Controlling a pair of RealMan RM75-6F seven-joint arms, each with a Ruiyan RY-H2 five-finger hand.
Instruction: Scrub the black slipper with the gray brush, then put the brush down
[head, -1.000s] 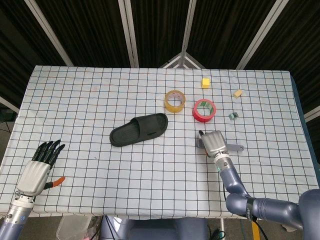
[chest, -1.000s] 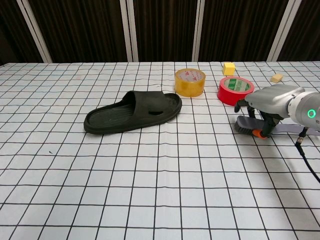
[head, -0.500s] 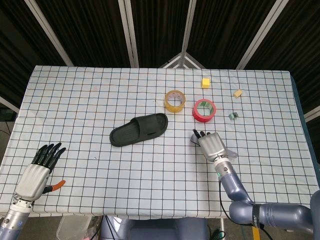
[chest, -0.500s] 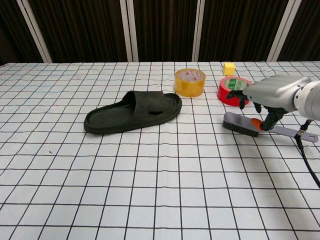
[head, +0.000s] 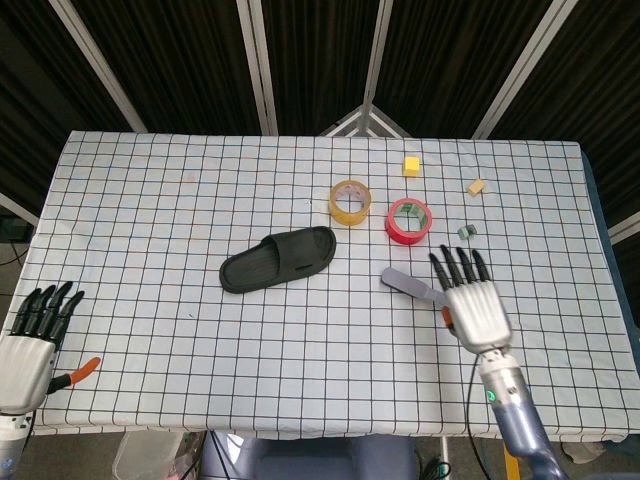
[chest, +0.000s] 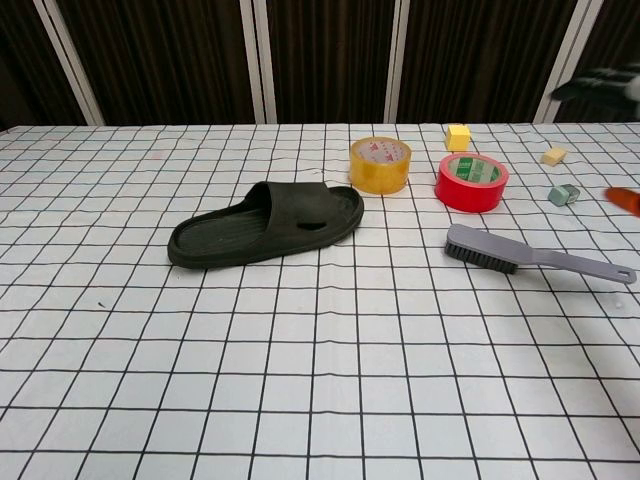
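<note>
**Brush released on the bench, both hands empty**

The right hand is seen raised above the near right part of the bench, its dark fingers spread and straight, nothing held in it. In the chest view only a blurred dark part and an orange tip of it are caught at the right edge. Just beside and partly under this hand in the head view, the long-handled gray plastic brush is laid flat on the checkered white cloth of the bench, bristles down, its head turned toward the slipper and its handle pointed to the right. No contact between the hand and the brush is shown in the chest view.

The left hand is held off the near left corner of the bench, fingers extended and apart, nothing grasped.

The black rubber slipper is placed sole-down near the middle of the bench, well apart from the brush, its toe end toward the right.

Behind the brush, a red roll of tape is set flat, and just to its left a yellow-brown roll of tape. Farther back a small yellow cube is found, with a pale tan block to its right and a small gray-green object nearer the brush handle.
</note>
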